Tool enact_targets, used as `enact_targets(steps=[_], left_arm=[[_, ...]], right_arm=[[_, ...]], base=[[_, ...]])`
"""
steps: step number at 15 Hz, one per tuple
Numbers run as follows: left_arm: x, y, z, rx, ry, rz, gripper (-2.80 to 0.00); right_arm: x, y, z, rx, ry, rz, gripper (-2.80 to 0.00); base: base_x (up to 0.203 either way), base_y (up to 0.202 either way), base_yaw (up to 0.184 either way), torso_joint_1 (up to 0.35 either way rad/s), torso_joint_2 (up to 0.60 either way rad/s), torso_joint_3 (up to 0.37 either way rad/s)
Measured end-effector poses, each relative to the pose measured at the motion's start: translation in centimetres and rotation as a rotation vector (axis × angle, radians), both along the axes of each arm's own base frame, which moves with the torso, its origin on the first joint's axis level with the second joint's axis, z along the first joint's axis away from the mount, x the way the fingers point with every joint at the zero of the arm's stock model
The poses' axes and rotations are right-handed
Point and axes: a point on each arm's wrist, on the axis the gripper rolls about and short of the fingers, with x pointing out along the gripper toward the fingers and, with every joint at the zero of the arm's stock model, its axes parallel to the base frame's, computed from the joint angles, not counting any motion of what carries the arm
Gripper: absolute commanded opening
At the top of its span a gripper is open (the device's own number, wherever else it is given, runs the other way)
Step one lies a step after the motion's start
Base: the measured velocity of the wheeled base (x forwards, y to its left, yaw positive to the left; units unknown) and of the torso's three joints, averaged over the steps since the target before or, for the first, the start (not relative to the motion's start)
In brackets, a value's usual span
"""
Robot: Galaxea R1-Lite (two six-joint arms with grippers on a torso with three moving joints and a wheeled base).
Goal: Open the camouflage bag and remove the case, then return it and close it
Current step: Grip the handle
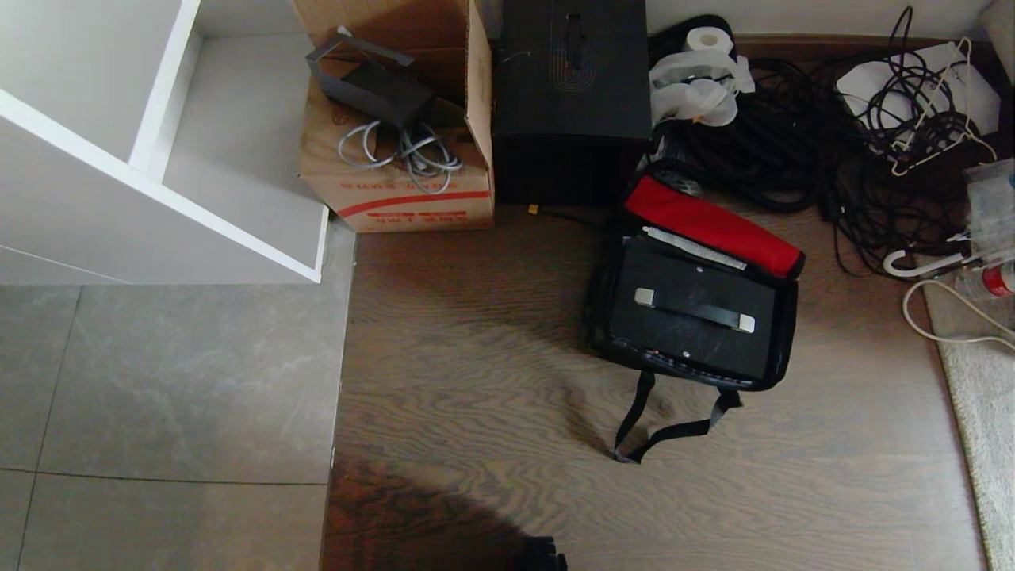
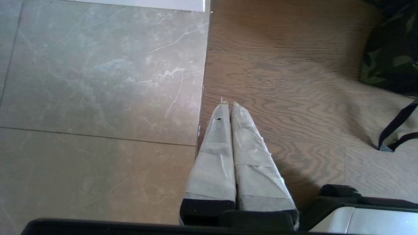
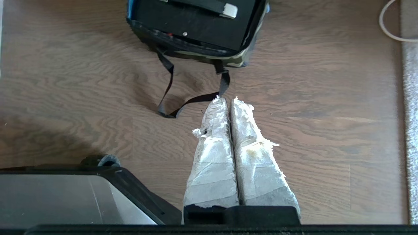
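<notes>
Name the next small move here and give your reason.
Probably bring the right gripper forward to the case handle. The camouflage bag already lies open, its red flap folded back, with the case still inside. Both grippers hang shut and empty, apart from it, and the left gripper is farther off.

The floor is divided into two parts: grey stone tiles [image 1: 158, 381] are laid on the left, and brown wood-grain boards [image 1: 476, 381] are laid across the middle and right. The seam between them is seen running straight toward the far side. A white shelf unit [image 1: 119, 143] is set over the tiles in the far left corner, its open compartments turned upward to the camera. A strip of pale wall [image 1: 793, 14] is seen along the far edge, with a dark skirting board [image 1: 817, 41] below it. The edge of a light grey rug [image 1: 983, 412] is laid at the right. Soft daylight is cast over the boards, and a dark shadow [image 1: 412, 515] is thrown near the front.
</notes>
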Motion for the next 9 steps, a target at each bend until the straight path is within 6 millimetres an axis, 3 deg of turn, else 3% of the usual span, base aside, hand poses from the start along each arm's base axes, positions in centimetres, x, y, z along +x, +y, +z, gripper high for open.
enact_targets(steps=[9], left_arm=[[0.0, 0.0, 0.0, 0.0, 0.0, 0.0, -2.8]], right_arm=[[0.0, 0.0, 0.0, 0.001, 0.0, 0.001, -2.8]], base=[[0.0, 0.0, 0.0, 0.0, 0.0, 0.0]])
